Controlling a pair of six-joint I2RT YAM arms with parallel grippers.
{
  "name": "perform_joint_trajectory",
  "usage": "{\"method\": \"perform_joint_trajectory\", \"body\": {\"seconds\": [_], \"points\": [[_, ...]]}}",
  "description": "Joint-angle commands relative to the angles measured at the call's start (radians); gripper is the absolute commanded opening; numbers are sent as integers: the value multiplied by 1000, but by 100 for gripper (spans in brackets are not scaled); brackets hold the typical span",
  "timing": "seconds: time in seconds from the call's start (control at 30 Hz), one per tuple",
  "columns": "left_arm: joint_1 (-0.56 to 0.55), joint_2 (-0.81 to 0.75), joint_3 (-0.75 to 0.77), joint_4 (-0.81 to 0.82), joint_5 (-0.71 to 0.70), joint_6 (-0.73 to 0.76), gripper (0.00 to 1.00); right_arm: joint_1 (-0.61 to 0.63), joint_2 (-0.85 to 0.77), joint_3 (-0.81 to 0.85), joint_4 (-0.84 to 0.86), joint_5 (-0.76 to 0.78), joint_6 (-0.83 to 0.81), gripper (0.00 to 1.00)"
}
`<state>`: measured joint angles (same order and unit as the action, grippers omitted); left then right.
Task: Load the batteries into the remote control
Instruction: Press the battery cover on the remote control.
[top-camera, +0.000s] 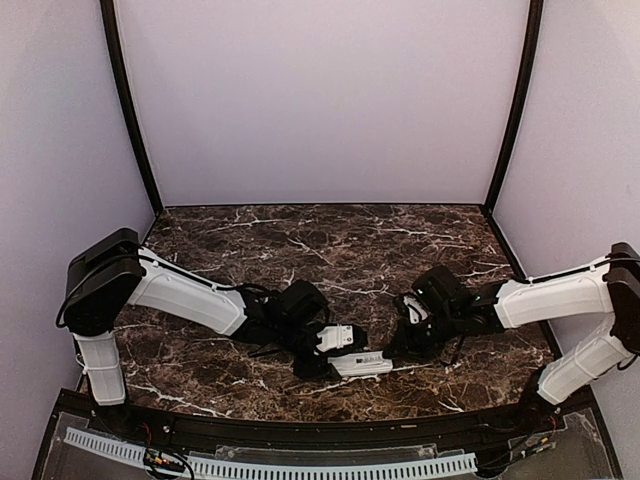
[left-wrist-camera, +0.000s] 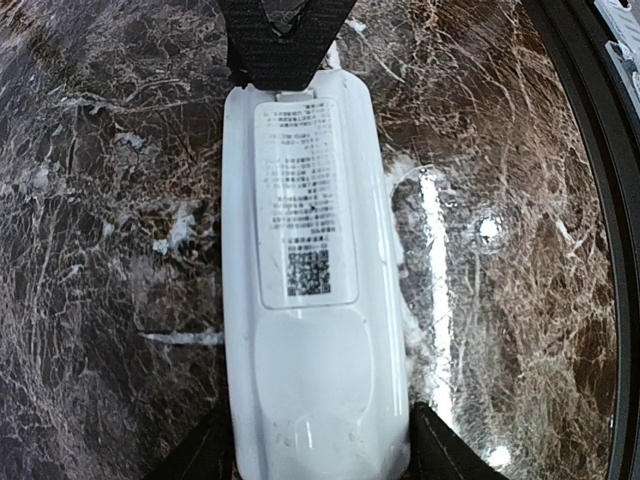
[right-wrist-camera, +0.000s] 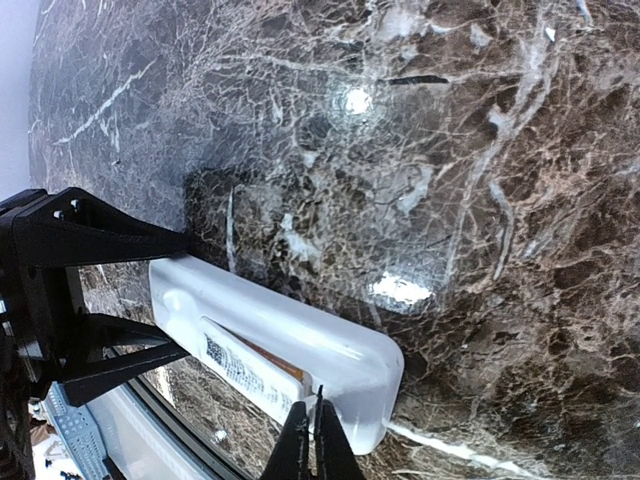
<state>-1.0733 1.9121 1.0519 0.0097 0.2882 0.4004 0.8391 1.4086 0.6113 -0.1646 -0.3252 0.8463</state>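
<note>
The remote control (left-wrist-camera: 315, 370) lies back side up on the marble table, its labelled battery cover (left-wrist-camera: 300, 200) facing the camera. My left gripper (left-wrist-camera: 320, 445) is part open around the remote's sides at one end; it shows in the top view too (top-camera: 335, 348). My right gripper (right-wrist-camera: 316, 440) is shut, its tips pressed against the far end of the cover (right-wrist-camera: 240, 372), which sits slightly raised. A sliver of orange (right-wrist-camera: 268, 354) shows in the gap under the cover. Apart from that the batteries are hidden. In the top view the remote (top-camera: 362, 366) sits between both grippers, the right one (top-camera: 400, 350) at its right end.
The remote is close to the table's near edge, where a black rail (top-camera: 320, 432) runs with a white perforated strip (top-camera: 300, 465) below it. Pale walls enclose the dark marble top (top-camera: 330, 250) on three sides.
</note>
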Motion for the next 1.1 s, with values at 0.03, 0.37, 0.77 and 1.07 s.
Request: {"method": "perform_joint_trajectory", "body": {"seconds": [0.03, 0.37, 0.77, 1.07], "points": [[4, -14, -13, -33, 5, 9, 59, 9, 6, 21, 13, -8, -4, 3], [4, -4, -7, -40, -2, 8, 58, 13, 16, 18, 31, -29, 3, 0], [4, 12, 8, -51, -2, 5, 44, 42, 61, 24, 76, -38, 27, 0], [3, 29, 20, -56, 10, 5, 29, 69, 79, 7, 106, -34, 77, 0]]}}
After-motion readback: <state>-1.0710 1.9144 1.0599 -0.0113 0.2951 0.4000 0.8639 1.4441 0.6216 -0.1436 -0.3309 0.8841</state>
